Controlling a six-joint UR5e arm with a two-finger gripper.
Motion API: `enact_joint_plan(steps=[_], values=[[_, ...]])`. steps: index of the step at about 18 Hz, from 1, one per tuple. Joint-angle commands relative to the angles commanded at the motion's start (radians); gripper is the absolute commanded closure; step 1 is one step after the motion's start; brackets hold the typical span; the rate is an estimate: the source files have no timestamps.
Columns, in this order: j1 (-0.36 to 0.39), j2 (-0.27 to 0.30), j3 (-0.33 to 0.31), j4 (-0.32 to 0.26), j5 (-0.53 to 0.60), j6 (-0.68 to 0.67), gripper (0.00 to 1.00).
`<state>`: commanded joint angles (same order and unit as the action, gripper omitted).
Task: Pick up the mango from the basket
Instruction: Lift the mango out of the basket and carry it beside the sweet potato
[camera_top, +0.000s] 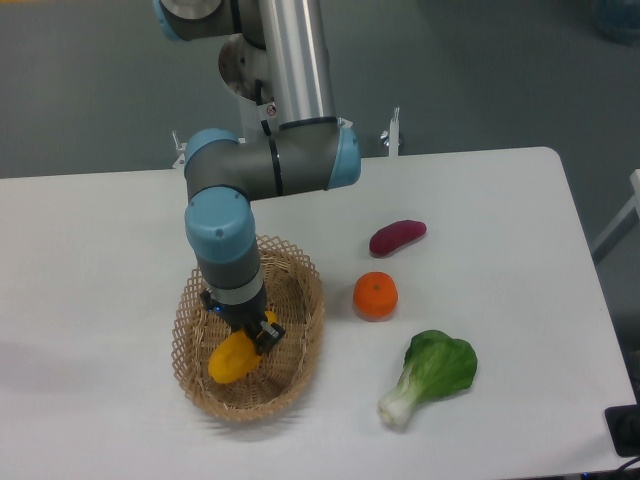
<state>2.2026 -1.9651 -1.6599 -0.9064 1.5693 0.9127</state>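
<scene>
The yellow-orange mango (229, 361) lies inside the tan woven basket (300, 335) at the front left of the table. My gripper (256, 334) reaches straight down into the basket and sits over the mango's upper right end. One dark finger (268, 329) shows beside that end of the fruit. The wrist hides the other finger and the gap between them, so I cannot tell whether the jaws are closed on the mango.
A round orange (375, 295) sits just right of the basket. A dark purple-red sweet potato (397, 237) lies behind it. A green bok choy (430, 373) lies at the front right. The table's front edge runs close below the basket.
</scene>
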Motion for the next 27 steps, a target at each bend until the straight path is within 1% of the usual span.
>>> enact_joint_plan(steps=[4,6,9,11,13,16,20,23,25,27], values=[[0.078,0.04,0.08,-0.113,-0.038,0.116,0.63],[0.129,0.046,0.139,-0.193,-0.078,0.147,0.63],[0.198,0.052,0.242,-0.325,-0.097,0.241,0.63],[0.248,0.052,0.301,-0.38,-0.124,0.265,0.63],[0.287,0.052,0.333,-0.401,-0.13,0.322,0.63],[0.348,0.055,0.351,-0.431,-0.133,0.431,0.63],[0.426,0.083,0.351,-0.47,-0.132,0.552,0.63],[0.479,0.089,0.353,-0.494,-0.132,0.639,0.63],[0.505,0.094,0.35,-0.496,-0.133,0.67,0.63],[0.516,0.097,0.348,-0.496,-0.133,0.689,0.63]])
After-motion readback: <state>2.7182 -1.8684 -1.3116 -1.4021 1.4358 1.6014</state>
